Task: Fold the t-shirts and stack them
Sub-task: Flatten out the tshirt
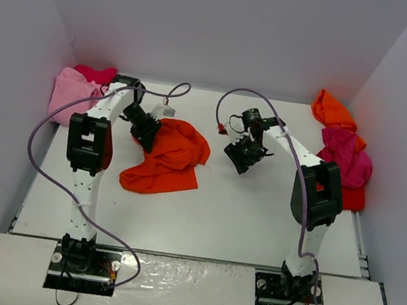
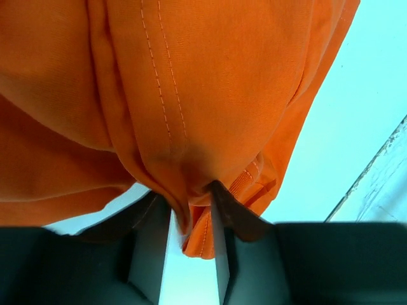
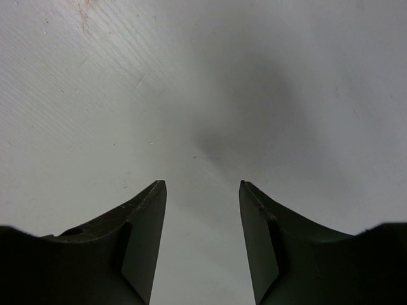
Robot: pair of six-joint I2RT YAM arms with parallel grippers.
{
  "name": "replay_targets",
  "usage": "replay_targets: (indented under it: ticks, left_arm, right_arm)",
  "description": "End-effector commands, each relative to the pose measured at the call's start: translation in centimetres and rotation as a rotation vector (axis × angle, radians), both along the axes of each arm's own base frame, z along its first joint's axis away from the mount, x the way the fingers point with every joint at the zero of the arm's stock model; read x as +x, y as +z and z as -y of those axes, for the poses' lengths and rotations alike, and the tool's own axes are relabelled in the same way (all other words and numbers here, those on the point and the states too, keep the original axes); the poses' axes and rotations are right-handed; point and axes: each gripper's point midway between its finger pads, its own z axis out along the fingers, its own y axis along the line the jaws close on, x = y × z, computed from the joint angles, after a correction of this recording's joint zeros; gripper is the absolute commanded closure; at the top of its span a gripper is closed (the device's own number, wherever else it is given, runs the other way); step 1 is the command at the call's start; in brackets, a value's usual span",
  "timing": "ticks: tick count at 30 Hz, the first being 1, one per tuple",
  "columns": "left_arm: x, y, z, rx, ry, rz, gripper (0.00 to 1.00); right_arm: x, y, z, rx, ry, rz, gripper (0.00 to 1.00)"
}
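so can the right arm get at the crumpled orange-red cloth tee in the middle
Probably yes: the open right pincer hangs beside the orange-red cloth tee, only bare white table between them.

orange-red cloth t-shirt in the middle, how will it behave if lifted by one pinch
Likely floppy: the orange-red cloth t-shirt lies crumpled and bunches into folds at the left tool. Probably light too, since the stitched fabric looks thin, so it should drape and trail rather than hold shape.

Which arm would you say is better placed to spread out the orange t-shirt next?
Left: the left hand pinches the orange t-shirt, while the right hand hangs open and empty over bare table, apart from it.
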Motion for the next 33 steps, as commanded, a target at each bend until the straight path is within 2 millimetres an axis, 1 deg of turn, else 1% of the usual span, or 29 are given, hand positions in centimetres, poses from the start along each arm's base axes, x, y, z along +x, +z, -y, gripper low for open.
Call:
replay_targets:
  ticks: [1,2,6,8,12,14,17,19,21,24,27,28,29,31,33]
  left_arm:
    - [0.0,2.1,0.8,-0.003,-0.017,0.039,0.94]
    - [0.0,2.1,0.9,-0.003,-0.018,0.042,1.00]
    - [0.1,2.8,0.7,0.006,-0.019,0.066,1.00]
    - [0.4,3.9,0.4,0.018,-0.015,0.107,1.00]
    - [0.8,6.9,-0.3,0.034,0.008,0.193,1.00]
    - [0.6,9.3,-0.6,0.038,0.021,0.260,1.00]
    - [0.2,11.1,-1.0,0.051,0.020,0.299,0.99]
    - [-0.7,12.1,-1.2,0.056,0.014,0.292,0.97]
    - [-0.8,13.3,-1.2,0.058,0.007,0.324,0.97]
    - [-0.8,14.2,-1.5,0.067,0.011,0.360,1.00]
    - [-0.6,14.2,-1.6,0.081,0.022,0.361,1.00]
    - [-0.5,14.2,-1.8,0.089,0.025,0.359,1.00]
    - [-0.5,14.6,-1.8,0.093,0.026,0.366,0.96]
    - [0.0,15.8,-1.9,0.106,0.041,0.402,0.89]
    - [0.4,16.8,-2.1,0.128,0.056,0.436,0.88]
  right_arm:
    - [0.0,1.3,-0.1,0.007,-0.002,0.033,0.53]
    - [0.0,1.3,-0.1,0.006,-0.002,0.033,0.53]
    - [0.1,1.3,-0.1,0.006,-0.001,0.033,0.53]
    - [-0.1,1.1,-0.2,0.009,0.000,0.026,0.53]
    - [-0.2,1.0,-0.3,0.014,0.002,0.020,0.53]
    - [-0.2,0.9,-0.2,0.012,0.003,0.018,0.53]
    - [-0.3,0.9,-0.3,0.015,0.003,0.015,0.53]
    - [-0.4,0.9,-0.3,0.017,0.004,0.016,0.53]
    - [-0.4,1.0,-0.3,0.019,0.005,0.016,0.53]
    - [-0.5,1.0,-0.4,0.023,0.007,0.015,0.53]
    - [-0.4,1.1,-0.4,0.025,0.008,0.017,0.53]
    - [-0.4,1.1,-0.4,0.024,0.008,0.017,0.53]
    - [-0.5,1.1,-0.4,0.025,0.008,0.016,0.53]
    - [-0.5,1.1,-0.4,0.024,0.009,0.016,0.53]
    - [-0.5,1.0,-0.4,0.023,0.010,0.017,0.53]
